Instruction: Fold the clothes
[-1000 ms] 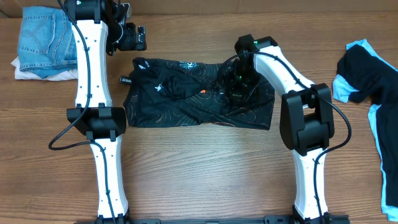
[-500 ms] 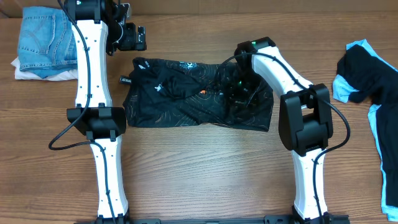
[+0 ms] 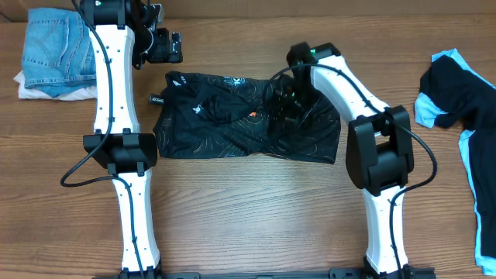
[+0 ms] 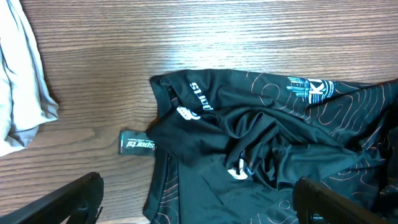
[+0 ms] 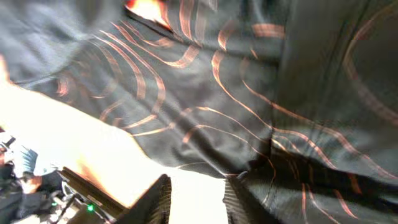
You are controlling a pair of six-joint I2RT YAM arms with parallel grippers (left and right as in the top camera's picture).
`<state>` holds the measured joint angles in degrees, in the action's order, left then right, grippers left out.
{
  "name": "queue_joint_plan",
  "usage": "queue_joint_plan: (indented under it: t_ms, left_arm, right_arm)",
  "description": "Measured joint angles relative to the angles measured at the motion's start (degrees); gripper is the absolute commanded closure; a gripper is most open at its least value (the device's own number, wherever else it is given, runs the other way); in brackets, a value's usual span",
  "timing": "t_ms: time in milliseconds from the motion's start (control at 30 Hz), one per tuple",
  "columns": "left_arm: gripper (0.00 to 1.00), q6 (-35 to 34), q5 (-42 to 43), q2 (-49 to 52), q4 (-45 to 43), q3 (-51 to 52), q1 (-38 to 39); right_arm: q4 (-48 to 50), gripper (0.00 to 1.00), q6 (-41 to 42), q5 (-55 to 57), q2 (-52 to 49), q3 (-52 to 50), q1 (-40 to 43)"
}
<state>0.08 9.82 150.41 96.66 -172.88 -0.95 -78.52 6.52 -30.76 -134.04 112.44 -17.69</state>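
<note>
The bench [image 3: 248,221] carried the black jersey [image 3: 217,128] bunched mid-fold at centre, where the right tool [image 3: 287,106] sat low on its right half, jaws slightly parted with no cloth seen between, while the left tool [image 3: 175,48] hung wide open and empty at far left, likely to leave it room.

Wooden table [image 3: 248,209], brown plank grain, seen from overhead. Black jersey [image 3: 217,132] lies flat but bunched just toward 12 o'clock from the table's centre, long axis 9-to-3, with creases across the middle. Small dark label [image 3: 157,99] is on the wood at the jersey's 9 o'clock edge; can't tell if it's attached. White cloth [image 3: 43,93] sits far out at 10 o'clock, folded jeans [image 3: 54,43] stacked on top. Black-and-light-blue garment [image 3: 453,93] is spread loose at 3 o'clock, trailing toward 4, cut off by the frame edge, well apart from the jersey.
</note>
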Motion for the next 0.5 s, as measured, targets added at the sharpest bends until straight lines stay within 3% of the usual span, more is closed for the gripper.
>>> queue_joint_plan:
  t_ms: [67, 133, 500]
  left_arm:
    - [0.0, 0.0, 0.0, 0.0, 0.0, 0.0, 0.0]
    - [0.0, 0.0, 0.0, 0.0, 0.0, 0.0, 0.0]
    - [0.0, 0.0, 0.0, 0.0, 0.0, 0.0, 0.0]
  right_arm:
    - [1.8, 0.22, 0.0, -0.4, 1.1, 1.2, 0.9]
    - [5.3, 0.13, 0.1, -0.5, 2.5, 2.3, 2.4]
    - [17.6, 0.18, 4.9, 6.4, 3.9, 3.0, 8.2]
